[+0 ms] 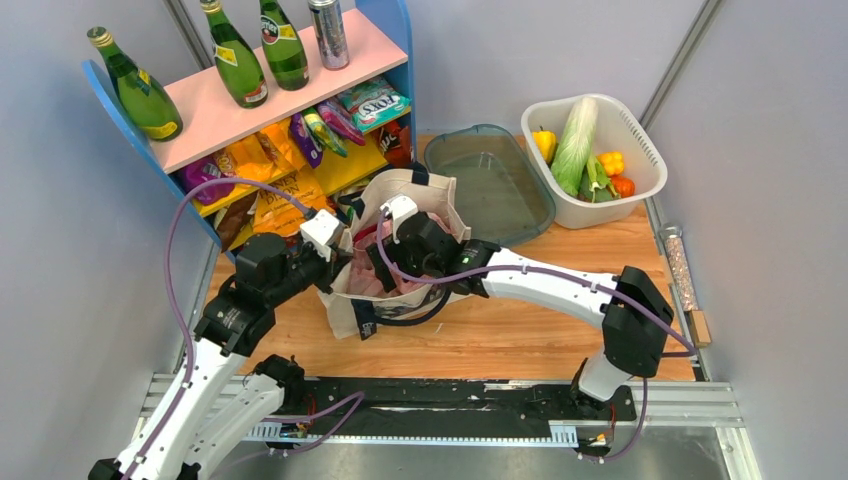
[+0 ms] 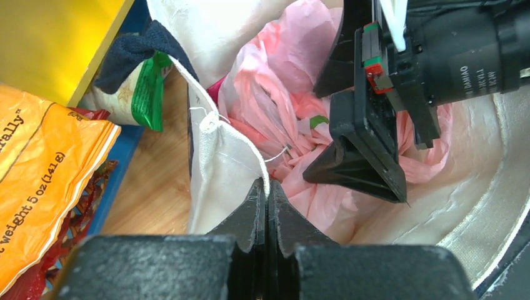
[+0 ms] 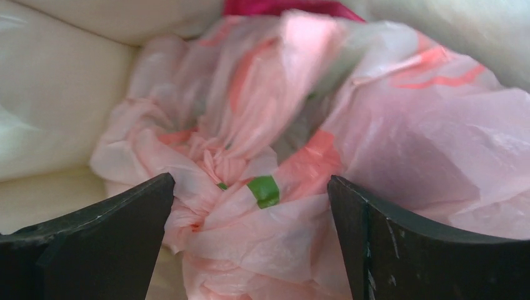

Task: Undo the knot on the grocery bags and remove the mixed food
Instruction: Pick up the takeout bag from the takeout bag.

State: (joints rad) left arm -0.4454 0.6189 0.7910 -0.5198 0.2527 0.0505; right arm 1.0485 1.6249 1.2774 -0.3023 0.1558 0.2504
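The cream canvas tote [image 1: 345,315] lies open on the wooden table. The pink plastic bag [image 1: 365,278] sits inside it. My left gripper [image 2: 267,184] is shut on the tote's rim [image 2: 219,150] and holds that side up. My right gripper [image 3: 250,187] is open inside the tote. Its fingers [image 2: 359,156] straddle the bag's crumpled top, close above the pink plastic [image 3: 406,125]. The knot [image 3: 219,165] is a twisted bunch between the jaws, nearer the left finger. The food is hidden inside the bag; only a magenta strip [image 3: 281,6] shows behind it.
A blue-and-pink shelf with green bottles [image 1: 235,55] and snack packets [image 1: 270,200] stands at the back left, close to the tote. An orange packet [image 2: 44,187] lies beside my left gripper. A clear tray [image 1: 490,180] and a white basket [image 1: 645,165] of vegetables are at the back right.
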